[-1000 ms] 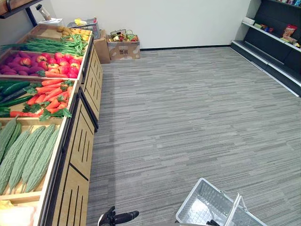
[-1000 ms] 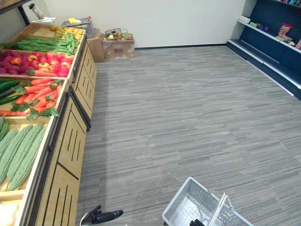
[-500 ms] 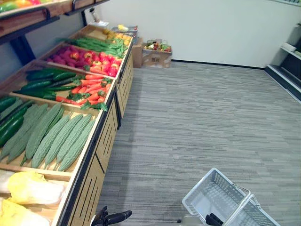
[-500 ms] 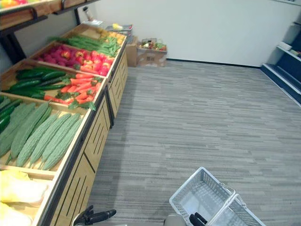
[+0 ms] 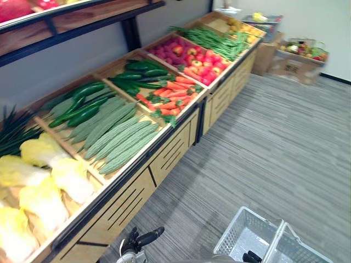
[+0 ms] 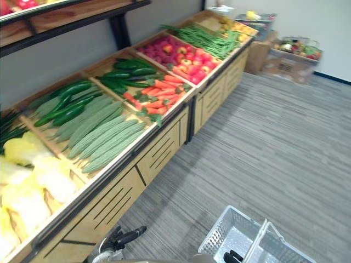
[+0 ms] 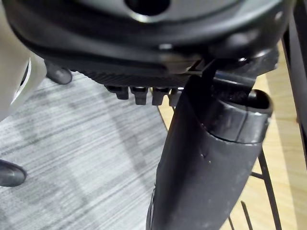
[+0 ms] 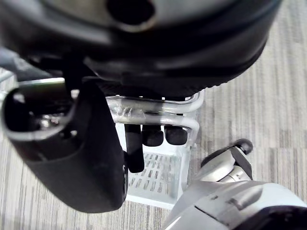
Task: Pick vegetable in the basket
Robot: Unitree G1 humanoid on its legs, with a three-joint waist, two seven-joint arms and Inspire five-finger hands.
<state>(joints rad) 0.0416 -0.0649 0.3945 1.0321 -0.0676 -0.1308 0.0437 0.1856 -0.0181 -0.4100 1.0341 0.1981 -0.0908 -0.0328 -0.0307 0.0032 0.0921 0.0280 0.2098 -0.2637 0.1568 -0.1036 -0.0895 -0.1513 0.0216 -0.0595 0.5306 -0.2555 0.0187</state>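
Observation:
A wooden produce stand (image 5: 164,159) runs along my left. Its bins hold pale cabbages (image 5: 49,186), bitter gourds (image 5: 118,137), cucumbers (image 5: 82,104), carrots (image 5: 170,98), red fruit (image 5: 189,55) and green beans (image 5: 214,39). A grey plastic basket (image 5: 241,230) hangs low at the right, with nothing inside it. My right hand (image 8: 153,136) is curled round the basket's two handles (image 8: 158,108). My left hand (image 5: 143,241) hangs low beside the stand's front panel, fingers (image 7: 139,93) straight and holding nothing.
An upper shelf (image 5: 82,19) overhangs the back of the stand. A cardboard box (image 5: 299,60) with produce sits on the floor by the far wall. Grey carpet (image 5: 285,142) stretches to the right of the stand. A dark part of my own base stands on the carpet.
The camera has swung left, so the stand now takes up the left half with the cabbages near. Both hands and the basket keep their places low in the picture.

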